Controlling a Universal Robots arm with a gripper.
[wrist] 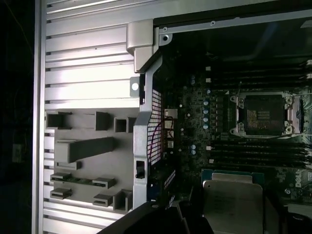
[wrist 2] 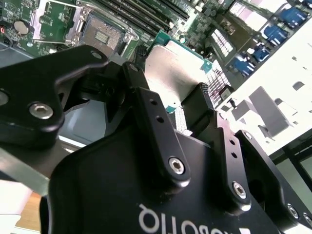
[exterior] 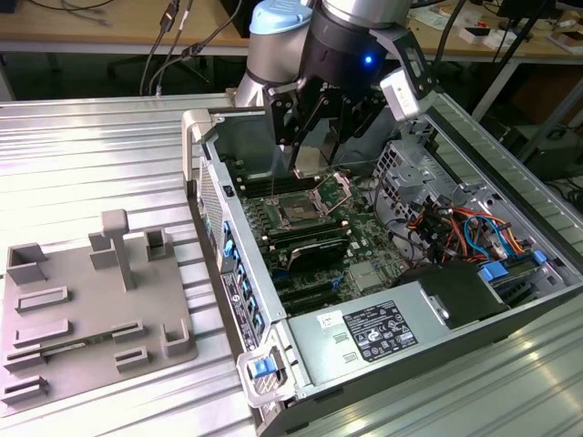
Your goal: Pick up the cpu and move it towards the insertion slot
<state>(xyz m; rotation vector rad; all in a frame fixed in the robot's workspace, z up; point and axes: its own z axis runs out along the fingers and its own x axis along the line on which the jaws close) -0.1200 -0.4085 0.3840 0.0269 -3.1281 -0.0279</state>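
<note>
— What's your gripper [wrist 2: 187, 105] holding?
— It's clamped on the cpu [wrist 2: 173, 70], held in the air inside the open computer case [exterior: 301, 355], near the insertion slot [exterior: 301, 211].
— Risk?
— I judge a tilt could make the chip slip onto the board.

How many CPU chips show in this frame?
1. The cpu sits clamped in the end effector, held above the motherboard near the open insertion slot, which holds none. The grey tray shows none, though its blocks could hide one.
</note>
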